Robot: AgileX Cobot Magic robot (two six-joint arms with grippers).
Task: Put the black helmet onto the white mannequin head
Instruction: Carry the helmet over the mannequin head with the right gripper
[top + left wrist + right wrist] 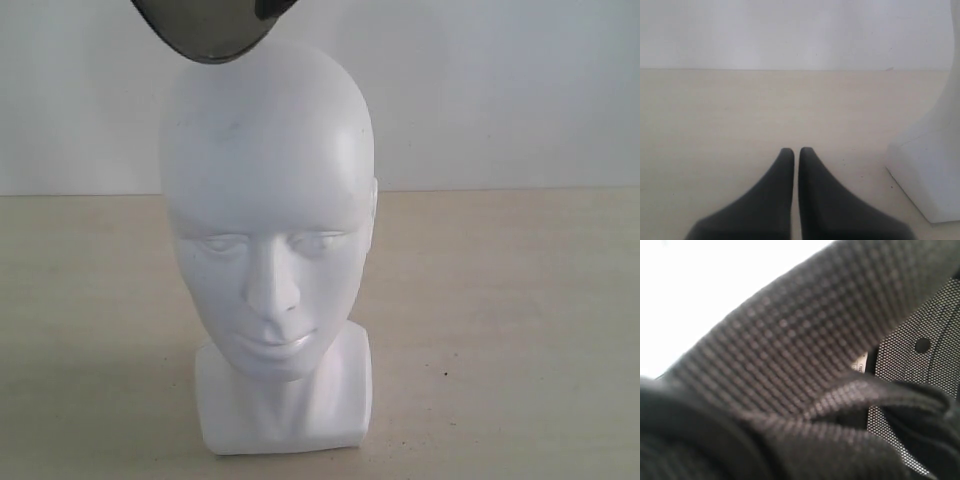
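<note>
Hovering just above the white mannequin head (265,200) crown: black helmet (215,30), only its visor edge seen | right claw hidden behind padding (805,340), grip cannot tell | left claw (796,150) pressed together, empty, beside neck base | advice: centre opening over crown, descend straight, slowly.

helmet (212,30): over mannequin head (265,190) | mannequin head: on table (500,330)
</note>
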